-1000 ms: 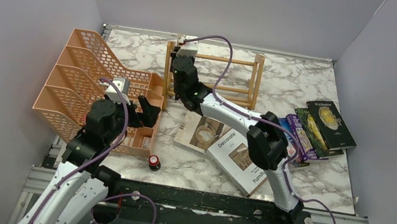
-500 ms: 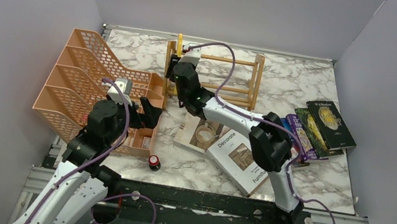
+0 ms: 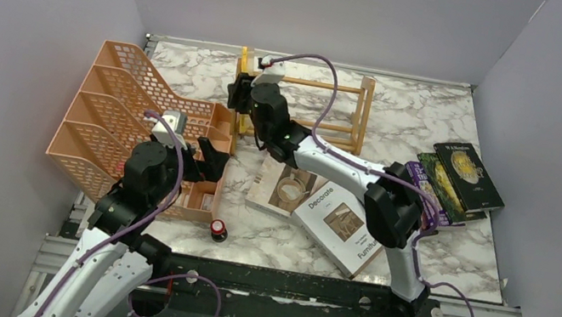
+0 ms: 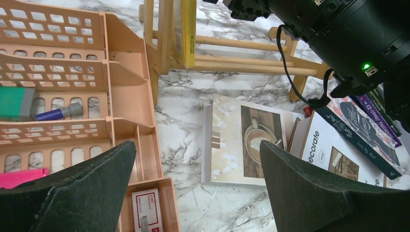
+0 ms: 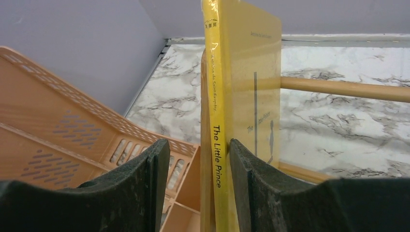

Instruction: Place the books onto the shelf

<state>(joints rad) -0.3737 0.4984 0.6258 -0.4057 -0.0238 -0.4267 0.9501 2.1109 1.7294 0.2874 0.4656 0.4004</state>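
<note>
The thin yellow book (image 5: pixel 241 72) stands upright at the left end of the light-wood shelf (image 3: pixel 341 89), against its end frame (image 4: pixel 164 34). My right gripper (image 5: pixel 193 145) is open around the book's spine. Its right finger (image 5: pixel 246 169) lies against the cover and its left finger (image 5: pixel 145 174) stands apart. In the top view this gripper (image 3: pixel 238 93) sits at the shelf's left end. The white "Afternoon tea" book (image 3: pixel 283 186) and "Decorate" (image 3: pixel 340 224) lie flat on the marble. Purple (image 3: pixel 427 192) and dark green (image 3: pixel 468 177) books are stacked at the right. My left gripper (image 4: pixel 198 145) hangs open and empty by the tray.
An orange mesh tiered tray (image 3: pixel 124 98) fills the left side and holds a staple box (image 4: pixel 145 212), a marker (image 4: pixel 58 113) and a green block (image 4: pixel 14 102). A small red-capped item (image 3: pixel 219 228) sits near the front edge. Grey walls enclose the table.
My right gripper has opened off the yellow book, and the wrist has shifted slightly left. The book now shows standing at the shelf's left end. The left arm has not moved.
</note>
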